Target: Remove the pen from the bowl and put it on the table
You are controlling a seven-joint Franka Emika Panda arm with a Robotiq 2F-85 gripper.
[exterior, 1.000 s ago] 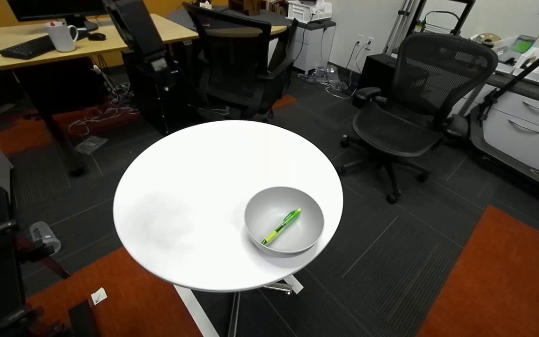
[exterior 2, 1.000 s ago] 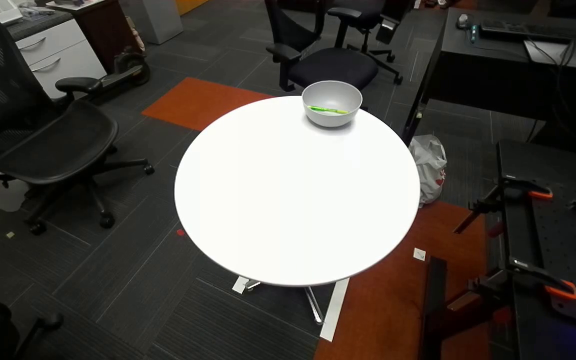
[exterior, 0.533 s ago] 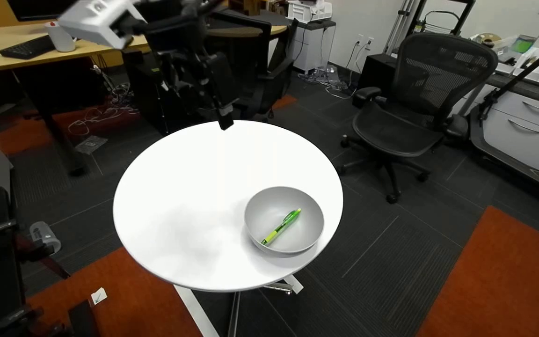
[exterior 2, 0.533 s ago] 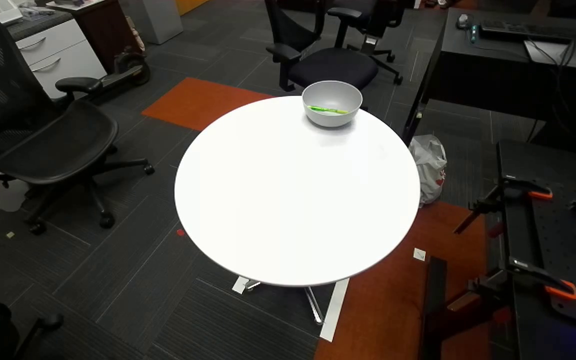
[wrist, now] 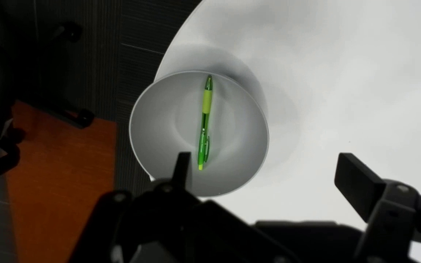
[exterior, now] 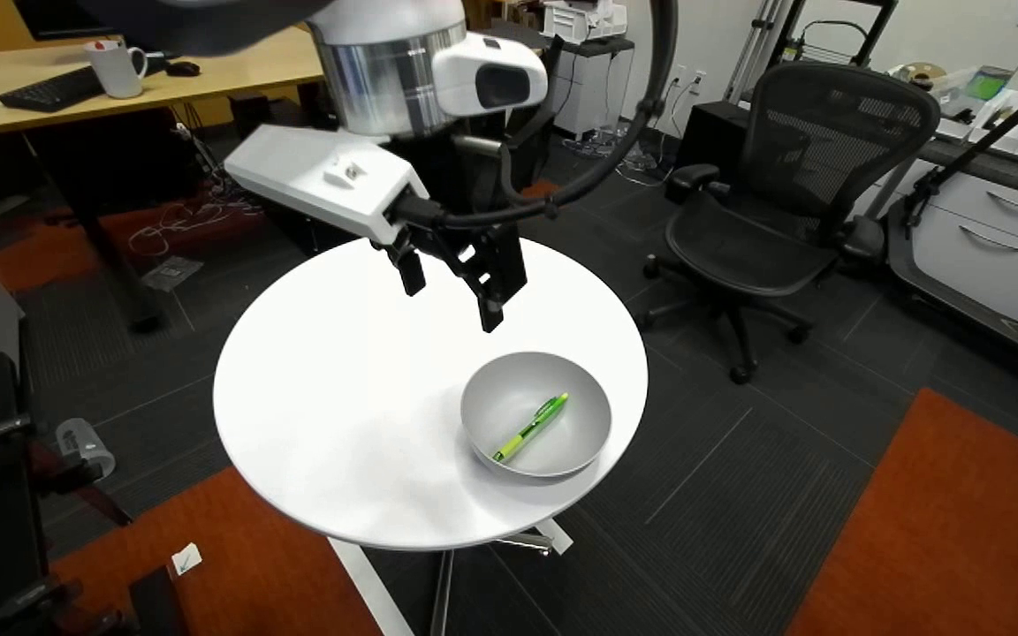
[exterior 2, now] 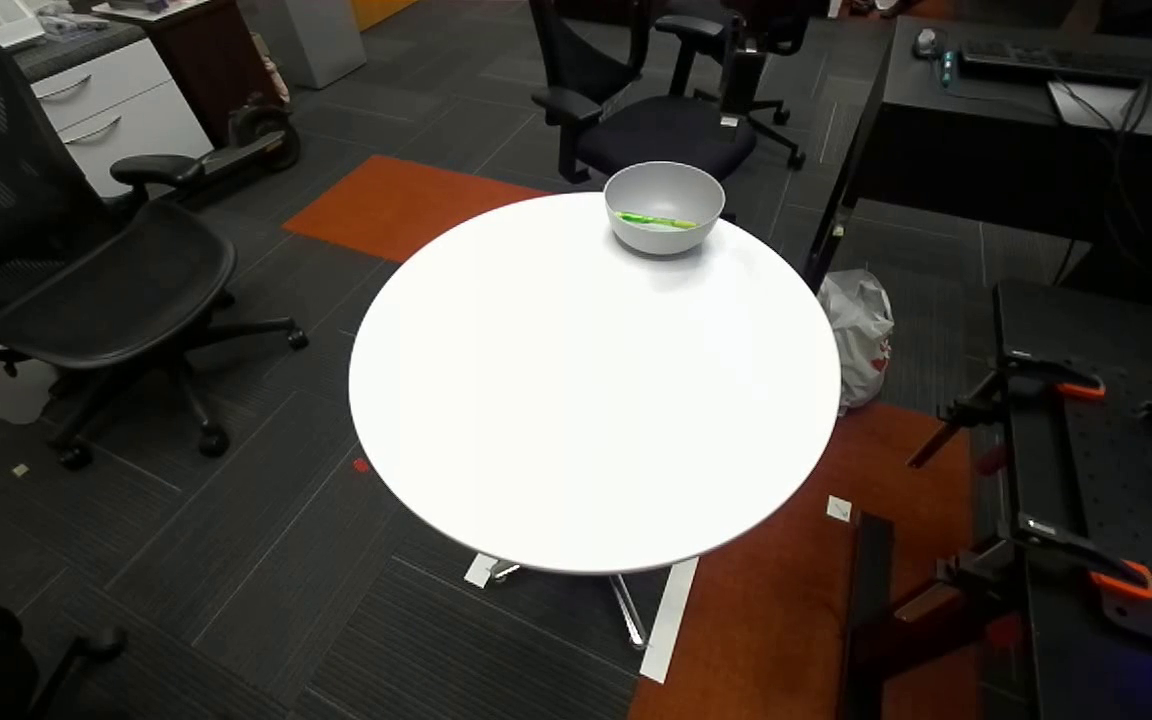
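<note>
Step in hand, as judged: approach for the pick.

Nearest: the hand (wrist: 265,159), fingers spread wide, nothing between them.

Next: a green click pen (wrist: 204,122), lying inside the round grey bowl (wrist: 239,142), clip end toward the hand, tip close to the opposite rim and seemingly propped on the inner wall. The barrel runs across the line on which the fingers close, so the present wrist angle looks right. In the wrist view one fingertip overlaps the bowl while the other shows outside its rim; the pen sits off the midline, and a sideways correction toward it seems called for before lowering.

Lowering: fingers this wide may strike the rim. Best for the hand to centre over mid-barrel, narrow partway, then descend straight with one fingertip each side. The slim barrel may roll; a slow close near the bowl's floor should serve, without pressing into the bottom.

Beyond: the round white counter (wrist: 323,91). In both exterior views the bowl stands near its edge, so a knock could slide it outward. The lift should go straight up until the tip clears the rim, sideways travel only after. Set-down is best well inward from the edge, pen laid flat and let go low, against rolling.

Farthest, in an exterior view: a mesh office chair (exterior: 827,150) and a wooden desk (exterior: 248,69), both well apart from the work.
</note>
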